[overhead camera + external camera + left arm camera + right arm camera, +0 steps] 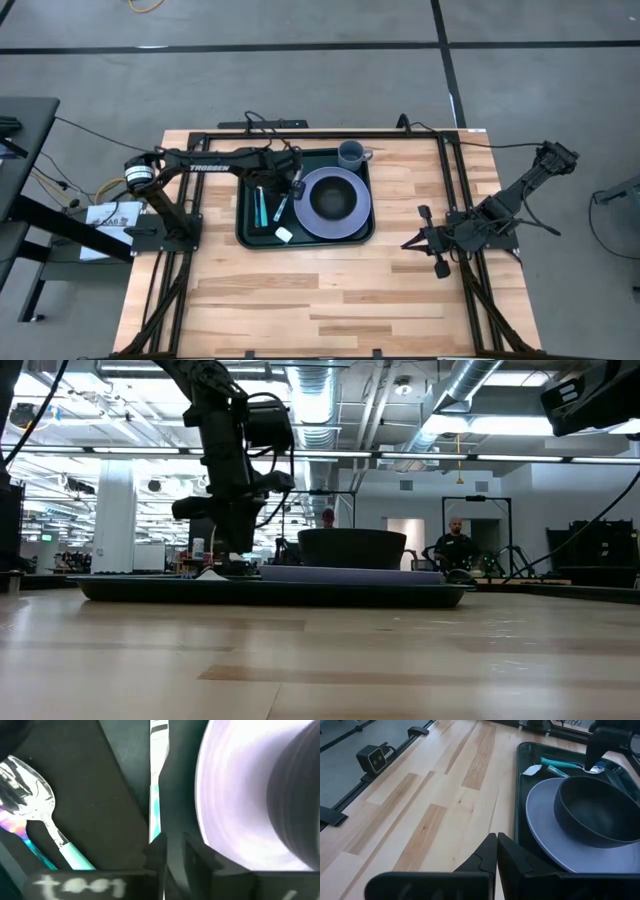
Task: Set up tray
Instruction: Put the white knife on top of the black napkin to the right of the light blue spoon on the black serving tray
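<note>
Black and hard, the left gripper (297, 186) hangs low over the tray (248, 232), and its jaws hover over the thin handle of a knife (156, 795) with a shiny silver blade and a teal handle. Just beside the knife, a spoon (30, 800) with a shiny silver bowl and a teal handle lies on a flat black napkin (85, 805). On the other side of the knife sits a round, smooth purple plate (305, 207) with a round dark bowl (333, 200) on it. A small white scrap (283, 234) lies near the plate's edge. All of these rest in the tray, which is dark green plastic, with rounded corners and a raised rim. The tray lies flat in the middle of the far half of the pale wooden desk (300, 300), with its long side running left to right. A grey mug (351, 154) stands at the tray's far right corner. The right gripper (425, 240) waits well off to the right, raised over the desk, with its jaws closed together and nothing in them.
</note>
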You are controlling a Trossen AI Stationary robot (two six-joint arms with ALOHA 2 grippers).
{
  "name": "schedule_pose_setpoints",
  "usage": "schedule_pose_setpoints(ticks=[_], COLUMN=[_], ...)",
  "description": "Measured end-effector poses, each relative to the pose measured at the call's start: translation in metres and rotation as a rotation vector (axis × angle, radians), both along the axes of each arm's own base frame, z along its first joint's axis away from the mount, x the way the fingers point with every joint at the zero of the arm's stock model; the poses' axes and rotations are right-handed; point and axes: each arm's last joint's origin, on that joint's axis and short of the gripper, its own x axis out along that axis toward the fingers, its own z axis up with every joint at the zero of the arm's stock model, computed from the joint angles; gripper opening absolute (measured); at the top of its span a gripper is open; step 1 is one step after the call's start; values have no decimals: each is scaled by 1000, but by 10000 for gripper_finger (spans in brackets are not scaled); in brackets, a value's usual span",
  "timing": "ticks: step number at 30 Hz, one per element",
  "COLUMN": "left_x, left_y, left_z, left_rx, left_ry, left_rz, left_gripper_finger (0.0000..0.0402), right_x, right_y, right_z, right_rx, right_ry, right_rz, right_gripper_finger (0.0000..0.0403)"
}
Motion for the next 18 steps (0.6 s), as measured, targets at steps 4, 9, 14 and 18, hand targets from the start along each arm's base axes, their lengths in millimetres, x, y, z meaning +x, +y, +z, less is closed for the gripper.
schedule_pose_setpoints(ticks=[4, 9, 14, 18], left_x=[1, 3, 5, 6], left_y=[-2, -2, -4, -7], left_z=[0, 1, -2, -5], left_rx=[15, 52, 75, 116], left_ry=[3, -6, 11, 42], left_rz=[-47, -125, -199, -259], left_gripper_finger=[90, 131, 139, 137], right_x=[0, 0, 0, 0], right_y=[0, 0, -1, -1], right_z=[0, 0, 0, 0], right_rx=[0, -7, -11, -15], right_ry=[0, -5, -8, -6], right_rz=[0, -14, -22, -23], right_gripper_finger=[5, 5, 5, 5])
